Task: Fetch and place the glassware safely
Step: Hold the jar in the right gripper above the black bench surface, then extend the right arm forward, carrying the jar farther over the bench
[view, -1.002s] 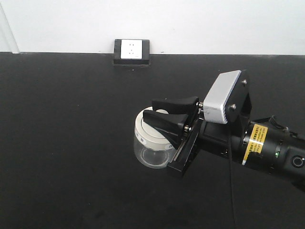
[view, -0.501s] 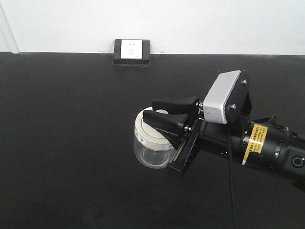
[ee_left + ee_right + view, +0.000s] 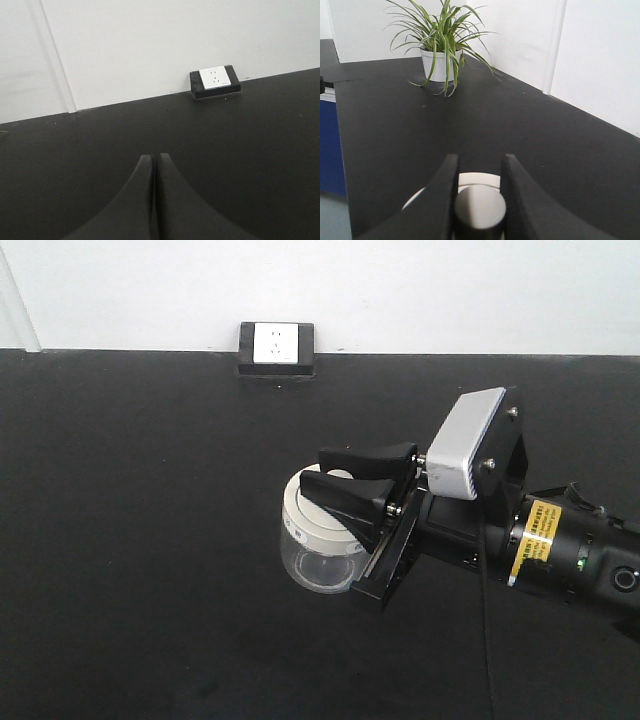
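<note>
The glassware (image 3: 312, 545) is a small squat clear glass jar with a cream-white lid, right of the middle of the black tabletop (image 3: 140, 540). My right gripper (image 3: 333, 472) reaches in from the right, its two black fingers closed on either side of the lid's central knob. In the right wrist view the round knob (image 3: 480, 206) fills the gap between the fingers, with the lid (image 3: 477, 178) showing just beyond it. The right gripper (image 3: 480, 161) is shut on that knob. My left gripper (image 3: 154, 157) hangs over bare black table, its fingers pressed together and holding nothing.
A white wall socket in a black frame (image 3: 278, 346) sits at the table's back edge, also in the left wrist view (image 3: 215, 80). A potted spider plant (image 3: 441, 55) stands far along the table. The table edge drops to a blue cabinet (image 3: 329, 145).
</note>
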Available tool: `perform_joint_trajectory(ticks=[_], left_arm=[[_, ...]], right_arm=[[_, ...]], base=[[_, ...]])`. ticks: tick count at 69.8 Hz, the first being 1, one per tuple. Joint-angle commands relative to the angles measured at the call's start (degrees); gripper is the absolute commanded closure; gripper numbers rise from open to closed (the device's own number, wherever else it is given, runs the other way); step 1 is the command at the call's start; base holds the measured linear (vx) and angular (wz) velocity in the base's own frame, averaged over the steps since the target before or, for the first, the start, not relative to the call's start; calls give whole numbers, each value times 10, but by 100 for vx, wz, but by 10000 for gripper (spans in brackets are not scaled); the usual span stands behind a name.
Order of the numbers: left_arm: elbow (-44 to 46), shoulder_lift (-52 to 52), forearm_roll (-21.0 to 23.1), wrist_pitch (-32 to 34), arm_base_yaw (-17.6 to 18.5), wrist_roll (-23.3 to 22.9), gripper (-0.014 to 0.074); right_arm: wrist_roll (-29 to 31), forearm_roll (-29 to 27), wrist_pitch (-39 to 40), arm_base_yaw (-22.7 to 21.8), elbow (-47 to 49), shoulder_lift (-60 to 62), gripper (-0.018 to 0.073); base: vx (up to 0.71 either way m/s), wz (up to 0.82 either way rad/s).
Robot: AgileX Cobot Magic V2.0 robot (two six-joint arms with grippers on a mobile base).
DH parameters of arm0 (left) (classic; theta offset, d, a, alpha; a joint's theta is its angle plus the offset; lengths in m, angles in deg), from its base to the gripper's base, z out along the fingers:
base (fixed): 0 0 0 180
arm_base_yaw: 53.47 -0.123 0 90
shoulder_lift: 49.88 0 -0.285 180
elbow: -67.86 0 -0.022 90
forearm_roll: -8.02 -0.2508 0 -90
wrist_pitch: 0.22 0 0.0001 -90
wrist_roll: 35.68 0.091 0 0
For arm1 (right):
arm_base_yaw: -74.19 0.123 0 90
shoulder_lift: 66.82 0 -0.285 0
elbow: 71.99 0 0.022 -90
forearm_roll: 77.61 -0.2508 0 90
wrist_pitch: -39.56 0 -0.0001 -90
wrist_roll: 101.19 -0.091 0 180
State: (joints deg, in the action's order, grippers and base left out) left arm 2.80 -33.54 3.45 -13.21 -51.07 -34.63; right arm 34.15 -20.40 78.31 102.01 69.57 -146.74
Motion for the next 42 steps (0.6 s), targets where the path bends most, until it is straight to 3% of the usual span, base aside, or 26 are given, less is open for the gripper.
perform_joint_trajectory(ticks=[1,17,28,42], left_arm=[[17,8,2,40,2,-2,603],[17,8,2,40,2,-2,603],[17,8,2,40,2,-2,603],[17,8,2,40,2,-2,603]], right_arm=[[2,-27,50,-1,18,14,563],[1,-38,39,-2,18,14,561],[7,-88,12,-6,21,6,560],[13,-61,17,-66,48,-41,560]], base=[[0,0],[0,0],[0,0],[0,0]])
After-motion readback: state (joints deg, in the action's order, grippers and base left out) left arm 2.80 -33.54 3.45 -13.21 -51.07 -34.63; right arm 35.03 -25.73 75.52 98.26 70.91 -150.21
